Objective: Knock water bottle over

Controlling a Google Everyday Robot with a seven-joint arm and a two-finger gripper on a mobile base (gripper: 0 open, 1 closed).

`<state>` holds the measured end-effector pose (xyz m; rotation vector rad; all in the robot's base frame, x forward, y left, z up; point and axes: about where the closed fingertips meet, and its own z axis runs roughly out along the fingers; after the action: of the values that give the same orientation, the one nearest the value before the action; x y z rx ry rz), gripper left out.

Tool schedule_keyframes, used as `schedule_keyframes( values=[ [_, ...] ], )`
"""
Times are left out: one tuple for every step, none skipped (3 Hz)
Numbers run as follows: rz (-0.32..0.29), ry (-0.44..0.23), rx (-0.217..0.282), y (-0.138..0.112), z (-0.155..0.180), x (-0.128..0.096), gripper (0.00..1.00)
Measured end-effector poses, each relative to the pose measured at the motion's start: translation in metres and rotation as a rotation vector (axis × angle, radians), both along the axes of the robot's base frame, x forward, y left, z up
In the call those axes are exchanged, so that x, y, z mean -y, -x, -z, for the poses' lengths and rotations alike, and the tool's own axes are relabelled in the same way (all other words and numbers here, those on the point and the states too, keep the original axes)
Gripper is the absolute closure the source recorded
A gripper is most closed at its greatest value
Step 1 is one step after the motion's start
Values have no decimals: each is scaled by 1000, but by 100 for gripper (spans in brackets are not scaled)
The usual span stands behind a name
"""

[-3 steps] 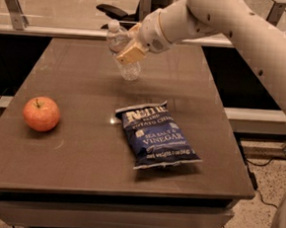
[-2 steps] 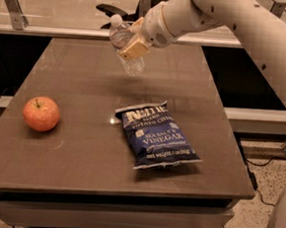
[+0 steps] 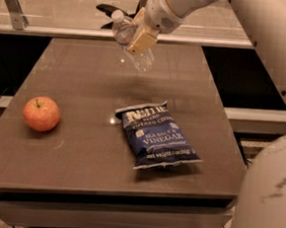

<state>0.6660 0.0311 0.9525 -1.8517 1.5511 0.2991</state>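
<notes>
Clearly, the gripper is closed around the tilted bottle over the far edge of the table, cap pointing to the far left corner.

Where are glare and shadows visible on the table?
Camera view: small glints on the table beside the chip bag's top corner and below the water bottle, held tilted by the gripper over the far side; soft shadows under the apple and bag.

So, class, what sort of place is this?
Probably a robot test lab: a plain table with an apple and chip bag, and the gripper holding a tilted water bottle over its far end.
</notes>
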Motion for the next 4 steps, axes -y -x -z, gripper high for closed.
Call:
schedule_keyframes(
  values=[
    [-37, 74, -16, 10, -2, 3, 100],
    [-12, 153, -15, 19, -3, 1, 100],
    [42, 258, -21, 28, 3, 1, 100],
    [111, 347, -27, 33, 8, 2, 100]
  ],
)
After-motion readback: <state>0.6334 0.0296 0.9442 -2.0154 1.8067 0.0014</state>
